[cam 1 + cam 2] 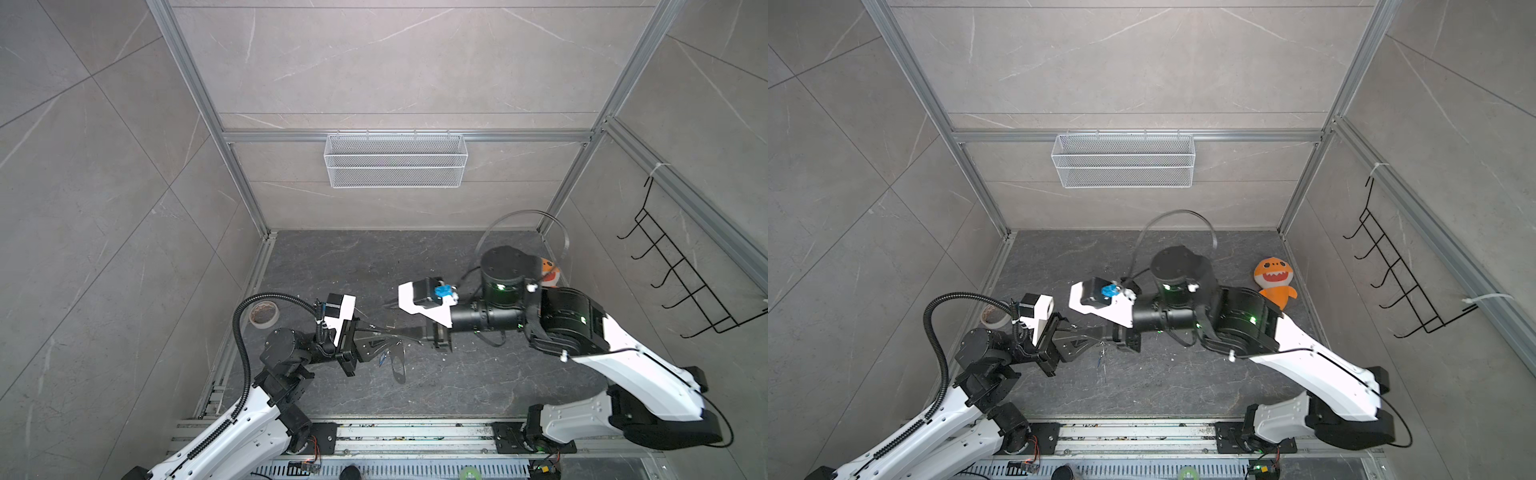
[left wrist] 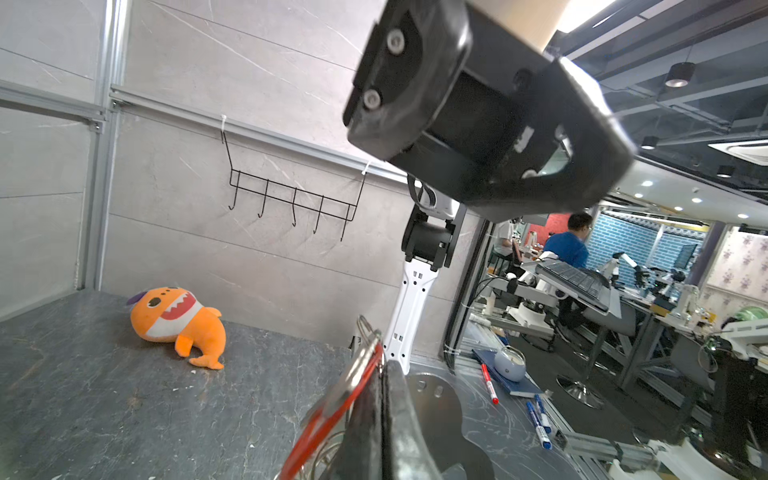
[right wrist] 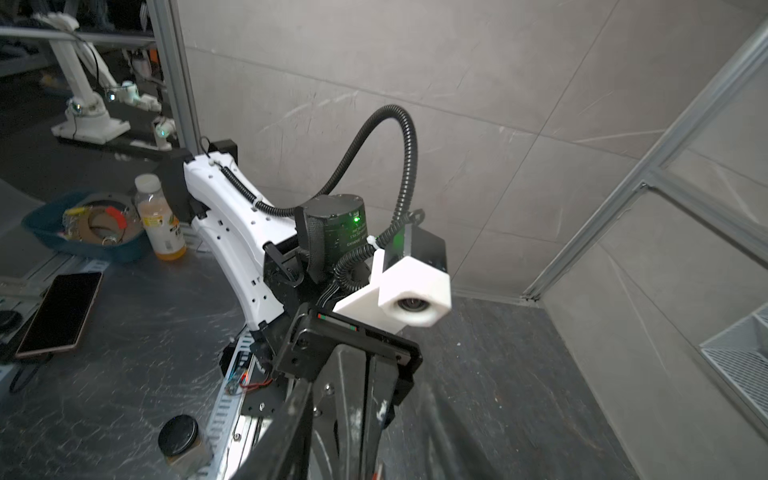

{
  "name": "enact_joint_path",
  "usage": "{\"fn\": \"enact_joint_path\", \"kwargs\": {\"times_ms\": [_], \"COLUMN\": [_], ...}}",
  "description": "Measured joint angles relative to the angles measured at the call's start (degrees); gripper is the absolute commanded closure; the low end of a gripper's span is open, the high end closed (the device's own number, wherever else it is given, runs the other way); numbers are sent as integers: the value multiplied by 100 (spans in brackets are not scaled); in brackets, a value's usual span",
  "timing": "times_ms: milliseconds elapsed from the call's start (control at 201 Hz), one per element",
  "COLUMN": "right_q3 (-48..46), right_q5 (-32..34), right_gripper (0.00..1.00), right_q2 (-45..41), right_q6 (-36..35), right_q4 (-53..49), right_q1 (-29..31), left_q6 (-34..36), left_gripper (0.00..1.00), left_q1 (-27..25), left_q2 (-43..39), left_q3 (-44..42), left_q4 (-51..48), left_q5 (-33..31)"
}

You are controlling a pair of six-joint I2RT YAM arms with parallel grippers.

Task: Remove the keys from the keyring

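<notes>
My left gripper [image 1: 398, 341] [image 2: 384, 370] is shut and holds the keyring [image 1: 397, 362] up above the table. A flat grey oval plate [image 2: 440, 401] hangs beside the shut fingers [image 2: 399, 419]. A key's red tag [image 2: 332, 415] lies against the other side of those fingers, with silver rings [image 2: 365, 328] at its end. A blue tag [image 1: 383, 360] [image 1: 1100, 360] dangles next to the plate. My right gripper [image 1: 409, 332] [image 3: 365, 395] faces the left one, its jaws apart on either side of the left fingers with nothing in them.
A tape roll [image 1: 264, 313] lies at the left of the dark table [image 1: 457, 386]. An orange plush shark [image 1: 1275, 278] sits at the right by the wall. A white mesh basket [image 1: 395, 160] hangs on the back wall, a black hook rack [image 1: 685, 270] on the right wall.
</notes>
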Motion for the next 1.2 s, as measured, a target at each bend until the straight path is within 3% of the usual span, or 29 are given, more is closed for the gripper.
{"fn": "enact_joint_path", "kwargs": {"times_ms": [164,349,463,688,1001,1201], "right_q3": [-1360,-2166,-2444,-2566,-2564,-2555], "right_q5": [457,629,238,-566,-1574,-1792], "right_gripper": [54,56,56,67,65,65], "right_q2": [-1095,-1351,-1217,-1141,-780,-649], "right_q6": [332,656,848,1263,1412,1414], "right_q4": [745,1016,1027,1115,1279,1281], "right_q1": [4,-15,-264,-1014,-1080,-1080], "left_q6": [133,223,245,247,251,260], "left_gripper": [100,100,100,100,100,100], "left_q1": [-2,-2,-2,-2,-2,-2], "left_q2": [-140,-243,-273,-297,-295,-295], "left_q3": [0,0,0,0,0,0], "left_q4": [-269,-468,-501,-514,-516,-514], "left_q5": [-116,-157,-175,-157,-157,-157]}}
